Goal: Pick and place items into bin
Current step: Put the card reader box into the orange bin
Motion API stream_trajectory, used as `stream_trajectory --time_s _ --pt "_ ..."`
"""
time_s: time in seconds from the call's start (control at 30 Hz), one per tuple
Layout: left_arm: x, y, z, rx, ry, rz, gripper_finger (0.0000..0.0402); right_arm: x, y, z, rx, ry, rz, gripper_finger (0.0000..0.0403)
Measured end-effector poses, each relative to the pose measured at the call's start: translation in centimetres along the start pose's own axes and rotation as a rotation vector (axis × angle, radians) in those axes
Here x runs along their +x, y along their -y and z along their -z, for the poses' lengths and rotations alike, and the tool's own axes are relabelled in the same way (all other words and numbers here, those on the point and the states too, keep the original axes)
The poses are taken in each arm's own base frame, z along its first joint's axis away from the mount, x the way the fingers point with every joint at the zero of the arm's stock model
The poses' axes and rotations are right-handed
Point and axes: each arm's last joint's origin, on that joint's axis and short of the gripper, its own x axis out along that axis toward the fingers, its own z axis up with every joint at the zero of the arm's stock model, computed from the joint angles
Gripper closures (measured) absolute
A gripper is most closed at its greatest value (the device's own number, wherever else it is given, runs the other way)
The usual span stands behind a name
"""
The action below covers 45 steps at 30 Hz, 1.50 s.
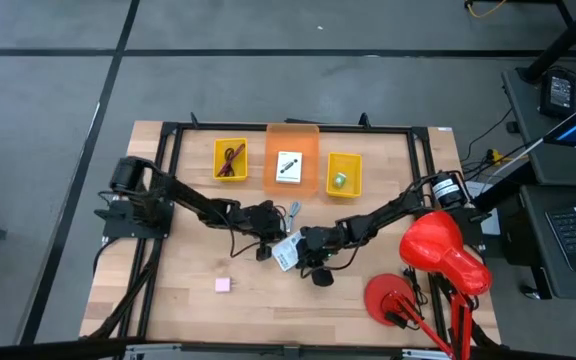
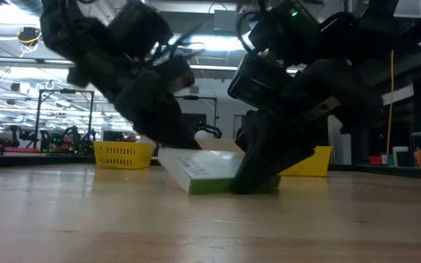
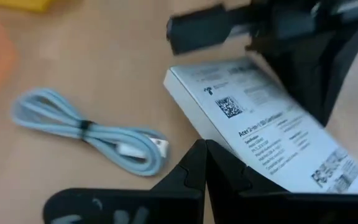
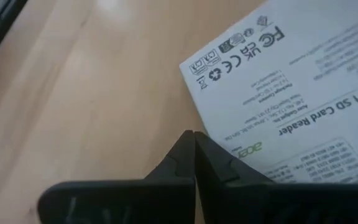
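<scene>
A white card box with black print (image 1: 286, 252) lies mid-table between my two grippers; in the low view, the box (image 2: 210, 169) shows a green side and looks tilted. My left gripper (image 1: 268, 243) is shut at the box's left side, and in its wrist view the gripper (image 3: 204, 155) meets a long edge of the box (image 3: 260, 124). My right gripper (image 1: 306, 250) is shut at the right side. A pink square (image 1: 223, 285) lies near the front. A blue-grey cord (image 3: 92, 130) lies coiled behind the box. My left gripper's shut fingertips (image 3: 199, 163) lie against the box's long edge (image 3: 211, 144), slanting down from the table's left. Whether they reach under it I cannot tell. My right gripper's shut fingertips (image 4: 191, 155) meet the box's edge (image 4: 211, 134) near its printed corner, slanting down from the right.
Three bins stand along the far edge: a yellow bin (image 1: 218, 172) with a maroon cord, an orange bin (image 1: 273, 140) with a white card, and a yellow bin (image 1: 356, 185) with a green cube. A red lamp (image 1: 438, 250) stands at the front right.
</scene>
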Motion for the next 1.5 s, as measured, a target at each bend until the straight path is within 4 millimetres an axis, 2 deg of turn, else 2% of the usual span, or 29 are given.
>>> stream_trajectory --time_s 0.23,0.37,0.57,0.9,1.27,1.5 --pt "-2.5 0.1 -1.8 0.038 0.03 -0.032 0.04 -0.1 0.6 -0.1 0.008 0.011 0.018 0.0403" --pt "-2.5 0.1 -1.7 0.035 0.019 -0.052 0.04 -0.1 0.5 -0.2 0.008 0.019 0.017 0.0403" --pt "-2.7 -0.5 -0.3 -0.019 -0.119 -0.166 0.04 0.0 0.2 -0.8 -0.005 0.045 -0.025 0.0403" --pt "-0.9 -0.6 1.4 -0.051 -0.191 -0.127 0.04 0.0 0.4 -0.8 0.0 0.034 -0.024 0.0403" --pt "-0.1 0.0 1.1 -0.066 -0.118 0.014 0.04 -0.1 0.6 -0.4 0.011 -0.011 0.011 0.0403" --pt "-0.2 0.2 0.7 -0.057 -0.087 0.012 0.04 -0.2 1.2 -0.5 0.002 -0.01 0.015 0.0403"
